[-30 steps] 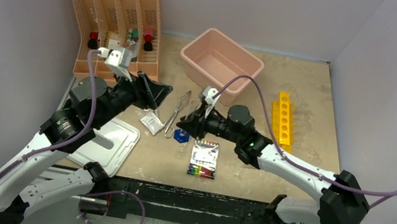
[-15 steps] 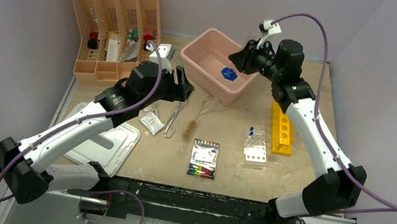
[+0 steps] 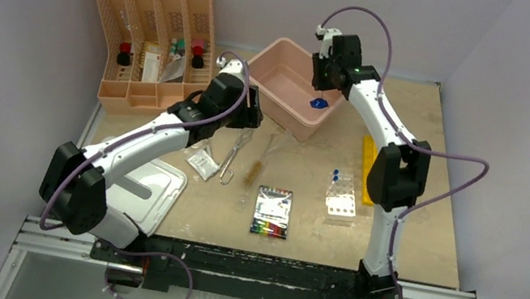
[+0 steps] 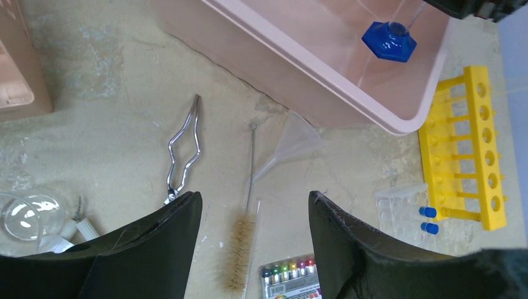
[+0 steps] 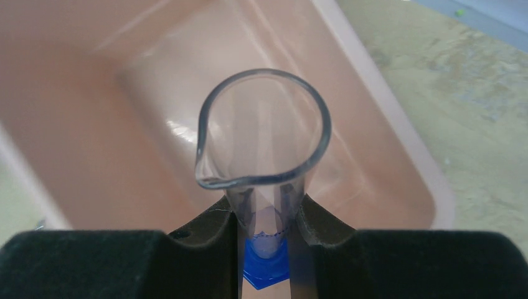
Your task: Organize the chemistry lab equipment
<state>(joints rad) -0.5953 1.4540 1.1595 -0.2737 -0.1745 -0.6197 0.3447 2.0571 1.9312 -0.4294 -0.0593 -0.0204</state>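
Right wrist view: gripping cylinder [image 5: 261,156] upright with right gripper [image 5: 264,240], fingers clenched on its clear tube; long axis vertical, blue hex base down, spouted mouth up, within bin [image 5: 93,93] near tabletop's [image 3: 429,228] far edge. Hovering over tongs [image 4: 180,177] and brush [image 4: 240,246] with left gripper [image 4: 252,205], fingers released, empty.

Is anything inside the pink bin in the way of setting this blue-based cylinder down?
Nothing visible. The right pincer holds the clear cylinder with the blue hexagonal base over the pink plastic bin, whose floor beneath looks bare.
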